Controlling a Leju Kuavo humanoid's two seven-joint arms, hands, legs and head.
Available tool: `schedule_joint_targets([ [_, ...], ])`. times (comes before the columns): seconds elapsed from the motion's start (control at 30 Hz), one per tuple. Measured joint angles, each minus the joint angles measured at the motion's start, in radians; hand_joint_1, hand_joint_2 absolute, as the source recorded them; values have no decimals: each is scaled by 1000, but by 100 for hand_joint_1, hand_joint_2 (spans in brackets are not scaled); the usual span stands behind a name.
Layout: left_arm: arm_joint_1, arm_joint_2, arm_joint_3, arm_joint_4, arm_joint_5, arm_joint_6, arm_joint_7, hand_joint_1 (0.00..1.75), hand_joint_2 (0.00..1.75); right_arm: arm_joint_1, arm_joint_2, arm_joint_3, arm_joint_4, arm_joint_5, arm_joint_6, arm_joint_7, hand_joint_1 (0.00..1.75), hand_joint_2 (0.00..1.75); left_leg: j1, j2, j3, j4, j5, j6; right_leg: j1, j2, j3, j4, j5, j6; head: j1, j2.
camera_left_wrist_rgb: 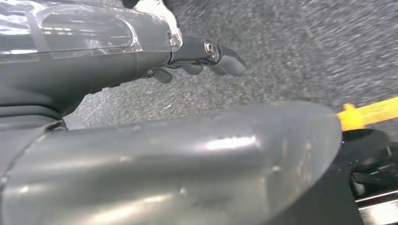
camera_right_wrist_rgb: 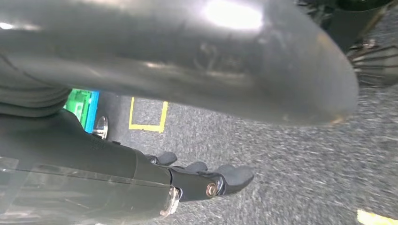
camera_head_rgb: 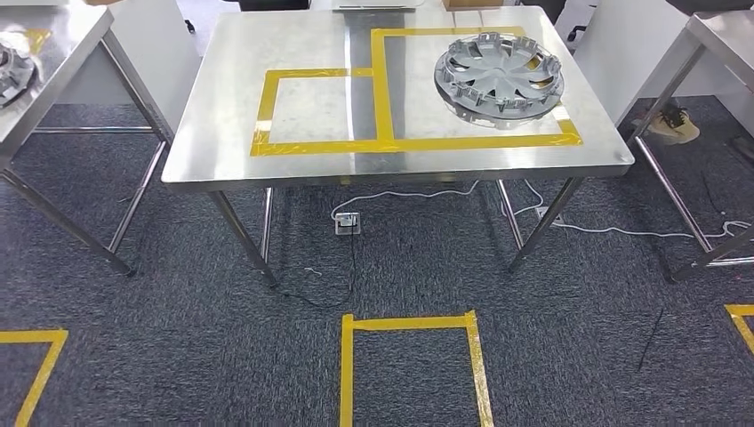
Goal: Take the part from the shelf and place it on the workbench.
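A silver wheel cover [camera_head_rgb: 498,76] lies flat on the steel workbench [camera_head_rgb: 302,44], inside the larger yellow-taped rectangle at its right side. The smaller taped rectangle [camera_head_rgb: 311,107] to its left holds nothing. A second wheel cover [camera_head_rgb: 12,67] lies on another steel table at the far left edge. My left hand [camera_left_wrist_rgb: 155,61] hangs over grey carpet; its dark fingers [camera_left_wrist_rgb: 223,60] are stretched out and apart from the thick thumb, with nothing held. My right hand [camera_right_wrist_rgb: 178,178] hangs the same way above the carpet, fingers [camera_right_wrist_rgb: 230,176] extended and holding nothing.
A yellow tape square [camera_head_rgb: 411,366] marks the carpet in front of the workbench. A white cable and floor socket [camera_head_rgb: 347,222] lie under the bench. Another steel table [camera_head_rgb: 711,53] stands at the right. A green and blue crate [camera_right_wrist_rgb: 82,105] sits on the floor.
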State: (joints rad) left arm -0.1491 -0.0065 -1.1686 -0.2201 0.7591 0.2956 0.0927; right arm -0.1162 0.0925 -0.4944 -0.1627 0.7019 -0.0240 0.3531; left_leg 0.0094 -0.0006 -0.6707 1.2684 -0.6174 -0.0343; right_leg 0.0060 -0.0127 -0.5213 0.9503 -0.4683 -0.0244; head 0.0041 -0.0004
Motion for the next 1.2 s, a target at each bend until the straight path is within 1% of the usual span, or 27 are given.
schedule_joint_targets([
  [0.03, 0, 1, 0, 0, 0, 0, 0, 0, 0, 0, 0, 0, 0, 0, 0, 0, 0, 0, 0, 0, 25, -16, 26, -2, -1, -1, -18, 10, 5, 3, 0, 0],
  [0.07, 0, 1, 0, 0, 0, 0, 0, 0, 0, 0, 0, 0, 0, 0, 0, 0, 0, 0, 1, 1, 67, -65, 54, -3, -3, -1, -35, 23, 9, 6, -1, 0],
  [0.1, -1, 2, 0, 0, 0, 0, 0, 0, 0, 0, 0, 0, 0, 0, 0, 0, 0, 0, 1, 1, 116, -130, 66, -4, -3, -1, -51, 36, 11, 10, -3, 0],
  [0.13, -2, 2, 0, 0, -1, 0, -1, 0, 0, -1, 0, 0, 1, 0, 0, 0, 0, 0, 1, 0, 157, -192, 66, -1, -2, 0, -64, 49, 14, 14, -4, 0],
  [0.17, -2, 2, 0, 0, -1, 1, -1, 0, 0, -1, 0, 0, 1, 0, 0, 0, 0, 0, 0, 0, 182, -235, 58, 3, -2, 0, -72, 58, 17, 19, -6, 0],
  [0.2, -2, 3, 0, 0, -1, 1, -1, 0, 0, -1, 0, 0, 1, 0, 0, 0, 0, 0, -2, -1, 190, -255, 48, 10, -1, 1, -78, 64, 22, 25, -7, 0],
  [0.27, -1, 3, 0, 0, -1, 1, -2, 0, 0, 1, 0, 0, 1, 0, 0, 0, 0, 0, -2, -1, 179, -260, 56, 28, -3, 2, -83, 66, 29, 37, -6, 0],
  [0.3, -1, 3, 0, 0, -1, 1, -2, 0, 0, 3, -1, 0, 2, 0, 0, 1, 0, 0, -1, -1, 172, -261, 65, 39, -4, 3, -88, 74, 17, 43, -5, 0],
  [0.33, -2, 3, 0, 0, -1, 1, -2, 0, 0, 5, -1, 0, 2, 0, 0, 1, 0, 0, 1, -1, 164, -263, 74, 49, -5, 5, -96, 97, -11, 50, -1, 0],
  [0.37, -2, 4, 0, 0, -1, 1, -2, 0, 0, 6, -1, 0, 3, 0, 0, 1, 0, 0, 2, -1, 154, -263, 83, 55, -7, 6, -108, 139, -54, 56, 3, 0],
  [0.43, 0, 4, 0, 0, 0, 1, -3, 0, 0, 6, 0, 0, 3, 1, 0, 2, 0, 0, 0, -2, 132, -262, 101, 60, -11, 6, -134, 260, -143, 64, 10, 0],
  [0.47, 1, 4, 0, 0, 1, 1, -3, 0, 0, 7, 1, 1, 4, 1, 0, 2, 0, 0, -2, -2, 121, -261, 110, 60, -11, 6, -138, 308, -165, 65, 11, 0],
  [0.5, 2, 4, 0, 0, 2, 1, -3, 0, 0, 7, 1, 2, 4, 2, 0, 3, 0, 0, -3, -2, 110, -261, 118, 59, -12, 6, -129, 326, -166, 64, 11, 0],
  [0.53, 3, 5, 0, 0, 2, 1, -3, 0, 0, 7, 1, 4, 4, 3, 1, 3, 0, 0, -5, -1, 101, -260, 126, 58, -12, 7, -103, 305, -148, 61, 12, 0],
  [0.6, 5, 6, 0, 0, 1, 1, -2, 0, 0, 6, 1, 6, 4, 3, 2, -1, 0, 0, -7, 0, 88, -260, 138, 54, -9, 9, -11, 169, -97, 45, 13, 0],
  [0.67, 5, 6, 0, 0, 0, 0, -2, 0, 0, 4, 2, 7, 4, 2, 3, -5, 0, 0, -7, 2, 79, -261, 151, 45, -4, 12, 62, 41, -76, 30, 13, 0],
  [0.7, 5, 6, 0, 0, 0, 0, -1, 0, 0, 4, 3, 8, 4, 2, 3, -5, 0, 0, -5, 4, 75, -262, 158, 39, 0, 14, 74, 14, -77, 24, 13, 0],
  [0.77, 5, 7, 0, 0, -1, 0, 0, 0, 0, 5, 4, 9, 4, 2, 3, -6, 0, 0, -1, 7, 72, -266, 169, 26, 3, 14, 73, 2, -66, 17, 14, 0],
  [0.8, 6, 8, 0, 0, -3, 0, 2, 0, 0, 5, 5, 9, 4, 2, 3, -8, 0, 0, -1, 7, 69, -263, 162, 20, 2, 12, 70, -4, -56, 12, 14, 0],
  [0.87, 6, 13, 0, 0, -7, 1, 4, 0, 0, 5, 8, 9, 4, 1, 5, -16, 0, 0, 0, 4, 48, -210, 103, 11, -3, 7, 56, -13, -34, 1, 10, 0],
  [0.93, 6, 21, 0, 0, -11, 1, 3, 0, 0, 5, 16, 10, 4, 1, 7, -22, 0, 0, 1, 0, 10, -90, 15, 3, -2, 4, 32, -7, -21, -4, 4, 0],
  [0.97, 5, 26, 0, 0, -12, 1, 1, 0, 0, 6, 22, 10, 4, 2, 9, -23, 0, 0, 2, -1, -4, -34, -11, -1, -2, 2, 19, -1, -16, -3, 3, 0],
  [1.0, 6, 31, 0, 0, -12, 2, 0, 0, 0, 6, 29, 12, 4, 2, 11, -22, 0, 0, 2, -1, -5, -2, -16, -4, -2, 1, 5, 7, -12, -2, 2, 0],
  [1.03, 6, 38, 0, 0, -12, 4, 0, 0, 0, 7, 35, 13, 4, 4, 13, -20, 0, 0, 2, 0, 10, -3, -2, -7, -3, 0, -10, 16, -8, -1, 2, 0],
  [1.1, 5, 52, 0, 0, -12, 6, 6, 0, 0, 7, 48, 14, 5, 9, 16, -13, 0, 0, 3, 1, 89, -107, 47, -8, -5, 0, -36, 39, -5, 2, -1, 0],
  [1.17, 3, 65, 0, -1, -12, 5, 22, 0, 0, 7, 56, 15, 6, 11, 12, -8, 0, 0, 2, 0, 162, -219, 61, -2, -3, 1, -57, 60, -2, 9, -5, 0],
  [1.2, 3, 69, 0, -1, -11, 3, 32, 0, 0, 7, 57, 15, 6, 11, 8, -7, 0, 0, 1, -1, 175, -245, 57, 3, -1, 1, -63, 67, 1, 14, -6, 0],
])
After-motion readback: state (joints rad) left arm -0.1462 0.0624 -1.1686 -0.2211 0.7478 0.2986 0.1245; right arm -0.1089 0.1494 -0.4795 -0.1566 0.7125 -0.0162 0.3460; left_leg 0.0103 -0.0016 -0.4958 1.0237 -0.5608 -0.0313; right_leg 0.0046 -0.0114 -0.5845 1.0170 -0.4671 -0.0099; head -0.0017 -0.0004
